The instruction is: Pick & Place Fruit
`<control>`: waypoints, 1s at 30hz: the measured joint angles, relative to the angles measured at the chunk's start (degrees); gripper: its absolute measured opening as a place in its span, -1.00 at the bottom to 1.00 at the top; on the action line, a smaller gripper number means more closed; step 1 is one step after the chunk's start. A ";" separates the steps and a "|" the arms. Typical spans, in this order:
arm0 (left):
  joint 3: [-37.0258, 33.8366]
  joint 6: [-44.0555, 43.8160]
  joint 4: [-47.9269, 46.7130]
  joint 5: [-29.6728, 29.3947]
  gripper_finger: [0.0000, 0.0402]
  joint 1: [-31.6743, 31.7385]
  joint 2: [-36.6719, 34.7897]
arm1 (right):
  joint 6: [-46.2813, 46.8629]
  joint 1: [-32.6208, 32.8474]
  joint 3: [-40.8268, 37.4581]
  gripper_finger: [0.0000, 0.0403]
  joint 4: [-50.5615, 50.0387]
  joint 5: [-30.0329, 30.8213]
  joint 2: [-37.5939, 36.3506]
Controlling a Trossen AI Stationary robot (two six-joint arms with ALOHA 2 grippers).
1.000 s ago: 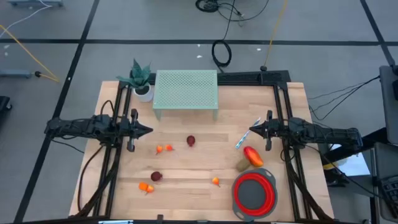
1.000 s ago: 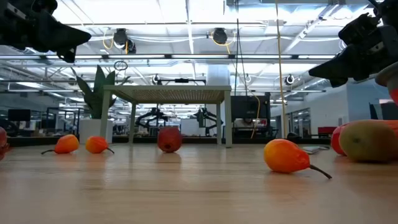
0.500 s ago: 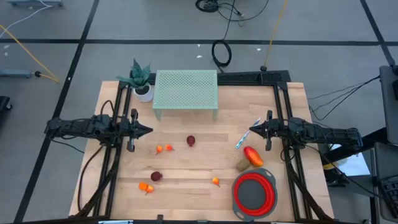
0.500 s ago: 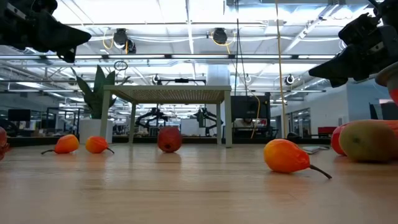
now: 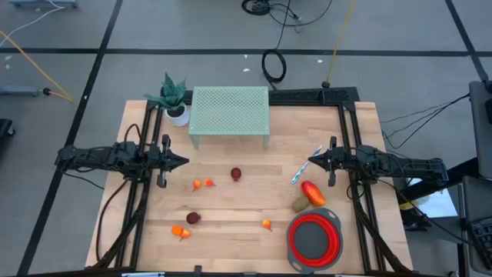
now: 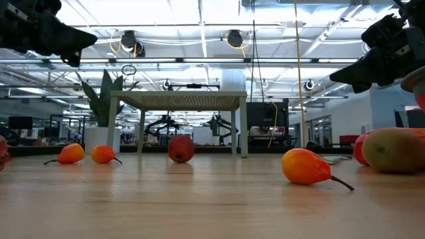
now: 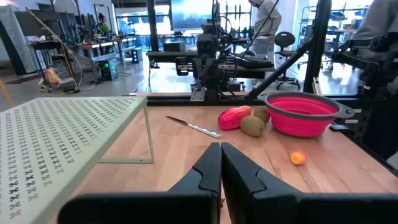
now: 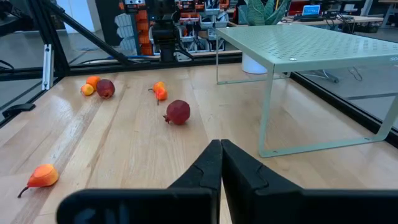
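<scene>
Toy fruits lie scattered on the wooden table: a dark red round one (image 5: 236, 175) in the middle, a second dark red one (image 5: 193, 218) near the front left, small orange pieces (image 5: 203, 184) (image 5: 179, 230) (image 5: 266, 224), and a red-orange oval (image 5: 312, 192) beside a brownish-green oval (image 5: 300, 205) by the red bowl (image 5: 314, 240). My left gripper (image 5: 184, 161) hovers shut above the table's left side. My right gripper (image 5: 310, 161) hovers shut above the right side, near the blue-and-white stick (image 5: 305, 165). Neither touches any fruit.
A pale green perforated stand (image 5: 230, 113) sits at the table's far middle, with a small potted plant (image 5: 174, 99) to its left. The red bowl sits at the near right corner. Black frame rails (image 5: 347, 123) run along both sides.
</scene>
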 joint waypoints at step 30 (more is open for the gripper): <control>0.01 0.00 -0.01 0.00 -0.95 -0.01 0.00 | 0.00 0.00 -0.36 -0.98 12.14 0.06 0.02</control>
